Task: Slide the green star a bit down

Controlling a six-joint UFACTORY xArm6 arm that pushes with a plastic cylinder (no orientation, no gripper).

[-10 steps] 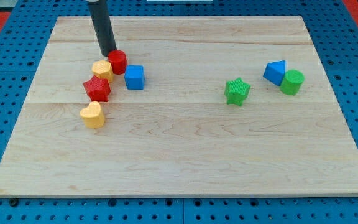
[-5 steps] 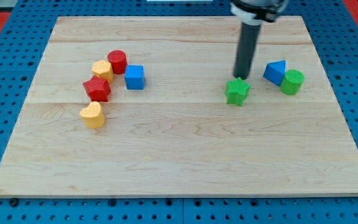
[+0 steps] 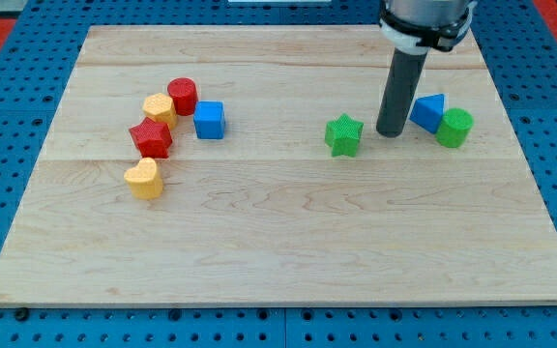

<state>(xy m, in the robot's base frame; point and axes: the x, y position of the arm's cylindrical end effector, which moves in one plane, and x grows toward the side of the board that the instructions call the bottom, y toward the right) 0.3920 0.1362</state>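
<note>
The green star [image 3: 343, 135] lies on the wooden board [image 3: 278, 242], right of the middle. My tip [image 3: 389, 132] stands on the board just to the star's right, a small gap apart from it. The rod rises from the tip toward the view's top. The blue triangle [image 3: 428, 112] and the green cylinder [image 3: 454, 128] sit close to the right of my tip.
At the view's left is a cluster: a red cylinder [image 3: 183, 97], a yellow block [image 3: 159, 108], a blue cube [image 3: 209, 120], a red star [image 3: 151, 139] and a yellow heart [image 3: 144, 179]. The board's edges border a blue pegboard.
My tip swept from the left cluster across to the green star, then moved to the star's right. The green star shifted left by a short way.
</note>
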